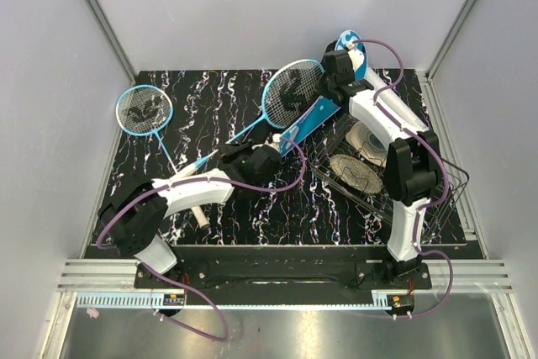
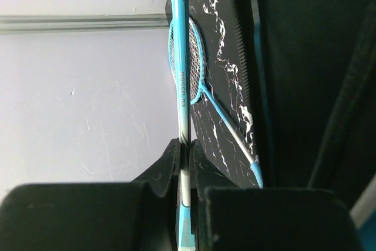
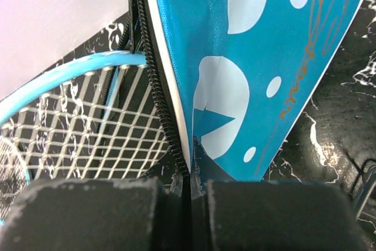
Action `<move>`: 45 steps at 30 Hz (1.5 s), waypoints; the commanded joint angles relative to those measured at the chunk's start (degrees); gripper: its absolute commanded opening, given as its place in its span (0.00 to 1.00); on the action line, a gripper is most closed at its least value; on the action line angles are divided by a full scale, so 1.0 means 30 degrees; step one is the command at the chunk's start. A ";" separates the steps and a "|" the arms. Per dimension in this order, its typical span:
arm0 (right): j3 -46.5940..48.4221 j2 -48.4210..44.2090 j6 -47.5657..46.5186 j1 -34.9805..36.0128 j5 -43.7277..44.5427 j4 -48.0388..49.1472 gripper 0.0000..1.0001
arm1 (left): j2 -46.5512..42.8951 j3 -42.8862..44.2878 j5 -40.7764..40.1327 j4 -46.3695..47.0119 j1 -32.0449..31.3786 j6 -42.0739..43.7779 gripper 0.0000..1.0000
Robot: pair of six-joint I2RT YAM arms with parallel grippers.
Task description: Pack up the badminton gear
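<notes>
My left gripper is shut on the thin shaft of a light-blue racket, just above its blue cone. That racket's head lies against the open zipper edge of the blue cover. My right gripper is shut on the cover's edge by the zipper and holds it up. The second racket lies flat at the far left. A white cable clip sits near my left wrist. The second racket's white handle shows under my left forearm.
A black wire basket stands at the right, holding round woven discs. Grey walls close in the black marbled table on three sides. A metal rail runs along the near edge.
</notes>
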 commanded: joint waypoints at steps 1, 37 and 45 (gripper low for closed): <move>-0.0959 -0.2224 -0.0881 0.0413 -0.2669 0.4183 0.00 | 0.0344 0.0419 0.0595 -0.0580 -0.0202 0.0684 0.00; -0.8523 -0.3632 0.3744 0.1438 -1.2044 1.2424 0.00 | 0.4507 0.9998 0.1245 -0.2521 0.0619 -0.7813 0.00; -0.7904 -0.2813 0.5531 0.1468 -1.3130 1.0840 0.00 | 0.3861 0.8182 -0.1279 0.5619 -0.0318 -0.5529 0.00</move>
